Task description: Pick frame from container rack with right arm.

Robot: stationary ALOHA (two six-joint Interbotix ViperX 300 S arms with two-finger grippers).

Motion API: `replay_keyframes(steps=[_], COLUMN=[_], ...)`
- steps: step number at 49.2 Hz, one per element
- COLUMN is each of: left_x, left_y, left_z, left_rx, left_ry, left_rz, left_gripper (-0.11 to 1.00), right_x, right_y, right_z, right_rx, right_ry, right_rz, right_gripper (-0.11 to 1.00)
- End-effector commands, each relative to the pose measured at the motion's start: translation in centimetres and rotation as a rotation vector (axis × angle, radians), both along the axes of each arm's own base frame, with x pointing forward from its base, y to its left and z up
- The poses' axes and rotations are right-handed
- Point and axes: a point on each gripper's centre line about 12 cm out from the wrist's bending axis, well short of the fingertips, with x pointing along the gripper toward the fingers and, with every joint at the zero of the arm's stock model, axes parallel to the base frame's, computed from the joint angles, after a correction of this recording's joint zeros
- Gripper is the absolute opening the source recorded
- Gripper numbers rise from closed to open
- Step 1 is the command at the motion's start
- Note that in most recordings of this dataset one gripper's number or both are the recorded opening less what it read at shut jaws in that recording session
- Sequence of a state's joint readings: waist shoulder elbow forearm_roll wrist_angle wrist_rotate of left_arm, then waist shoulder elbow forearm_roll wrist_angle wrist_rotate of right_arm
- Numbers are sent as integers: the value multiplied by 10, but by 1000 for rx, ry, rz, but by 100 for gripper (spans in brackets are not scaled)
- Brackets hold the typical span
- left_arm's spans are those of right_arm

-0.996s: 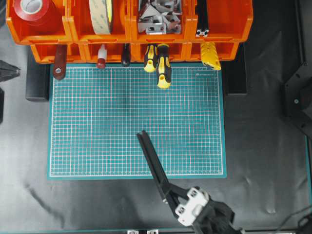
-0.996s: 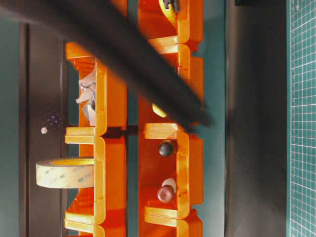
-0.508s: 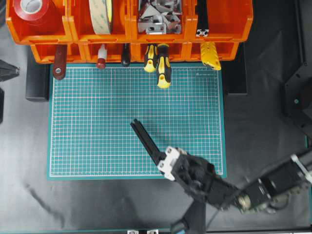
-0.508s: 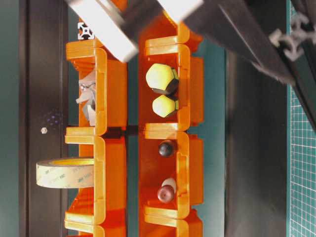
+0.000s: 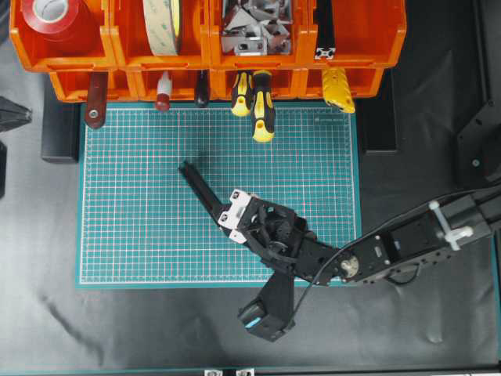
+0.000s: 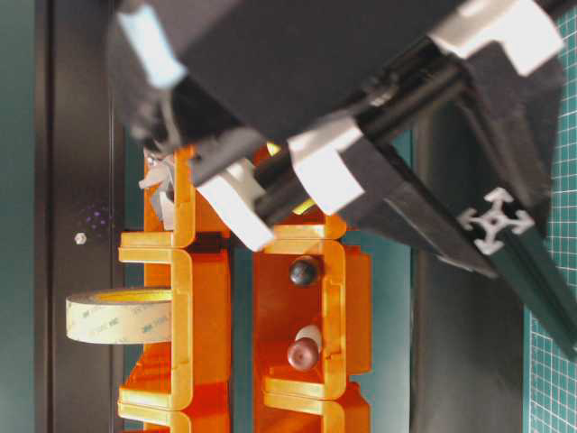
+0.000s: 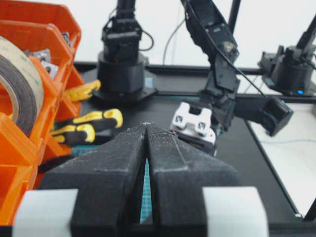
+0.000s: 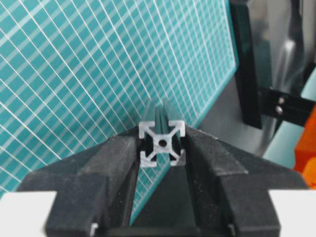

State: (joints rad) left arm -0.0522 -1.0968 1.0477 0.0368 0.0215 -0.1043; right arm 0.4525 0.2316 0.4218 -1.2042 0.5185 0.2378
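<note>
My right gripper [image 5: 218, 210] hangs over the middle of the green mat [image 5: 141, 227], shut on the frame [image 5: 196, 182], a slim black slotted bar that sticks out toward the upper left. The right wrist view looks down the bar's silvery cut end [image 8: 161, 144], which sits pinched between both black fingers [image 8: 118, 153]. That same cut end [image 6: 493, 219] shows in the table-level view. The orange container rack [image 5: 196, 51] runs along the far edge, well apart from the held frame. My left gripper [image 7: 146, 127] is shut on nothing, at the left side.
A second black bar [image 5: 324, 31] lies in the rack's top right bin. Yellow-and-black screwdrivers [image 5: 262, 110] poke out of the lower row over the mat's far edge. Tape rolls [image 5: 160, 23] and metal brackets [image 5: 254, 27] fill other bins. A black arm base [image 7: 121, 74] stands beyond.
The right arm has swung from the table's front edge up and to the left over the mat, carrying the frame with it. The left gripper has not moved.
</note>
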Motion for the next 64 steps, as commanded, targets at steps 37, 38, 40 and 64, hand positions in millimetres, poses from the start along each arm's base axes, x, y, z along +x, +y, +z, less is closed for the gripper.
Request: replay_keyframes(steps=[37,38,40,64], left_x=[1,1,1,0], left_y=[1,1,1,3], left_z=[1,1,0,-1], left_rx=[0,0,0,1], left_ry=[0,0,3,23], left_rz=[6,6,8,18], left_gripper=[0,0,0,0], right_x=[7,7,7,-14], right_y=[16,17,18,24], right_z=[-19,-20,-21,-43], right_rx=[180,184,198,426], right_ry=[-3,0,5,114], right_rz=[-57,-55,-60,-227], right_gripper=[44,50,60,85])
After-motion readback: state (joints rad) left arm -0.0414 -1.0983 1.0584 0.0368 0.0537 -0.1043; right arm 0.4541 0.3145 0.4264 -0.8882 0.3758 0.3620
